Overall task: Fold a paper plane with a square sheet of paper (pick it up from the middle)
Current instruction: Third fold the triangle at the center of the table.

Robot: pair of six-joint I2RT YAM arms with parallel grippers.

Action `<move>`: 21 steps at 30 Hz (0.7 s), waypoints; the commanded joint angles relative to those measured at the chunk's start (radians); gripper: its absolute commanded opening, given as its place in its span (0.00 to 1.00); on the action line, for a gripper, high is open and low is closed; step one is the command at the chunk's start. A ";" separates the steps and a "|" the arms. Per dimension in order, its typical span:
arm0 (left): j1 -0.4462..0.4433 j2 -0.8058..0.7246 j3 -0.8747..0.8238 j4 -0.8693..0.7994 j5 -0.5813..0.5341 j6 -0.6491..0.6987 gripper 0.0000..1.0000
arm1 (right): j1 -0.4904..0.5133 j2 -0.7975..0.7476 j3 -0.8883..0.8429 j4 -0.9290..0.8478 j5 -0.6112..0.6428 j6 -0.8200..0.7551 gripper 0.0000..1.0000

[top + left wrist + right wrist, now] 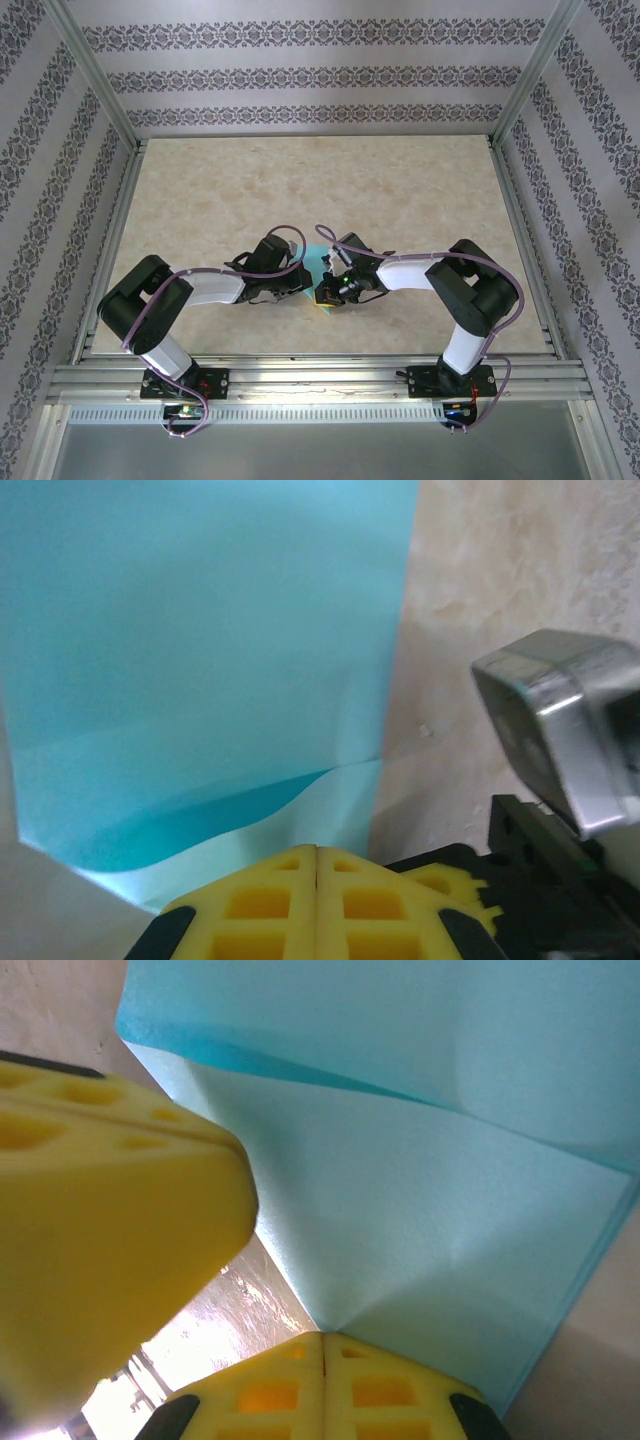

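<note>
Marbled beige tabletop [320, 180], stripey wallpaper walls [300, 78].
Mid-frame, left gripper [316, 856] shut but empty, right gripper [322, 1339] pinched shut on the teal sheet [200, 630].

Left gripper [317, 852], right gripper [323, 1336]: closed.

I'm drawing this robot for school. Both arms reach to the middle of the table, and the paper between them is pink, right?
Not pink. The square sheet of paper is turquoise, as the left wrist view shows. The rest is right: the left arm and the right arm do reach to the middle of the table, with the paper between them.
</note>
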 commanded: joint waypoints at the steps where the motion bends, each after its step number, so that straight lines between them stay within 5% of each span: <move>1: -0.012 0.014 0.016 -0.100 -0.047 0.028 0.04 | -0.004 0.027 -0.034 -0.078 0.068 0.008 0.00; 21: 0.206 0.018 -0.029 -0.153 -0.025 0.127 0.05 | -0.004 0.029 -0.039 -0.109 0.091 -0.016 0.00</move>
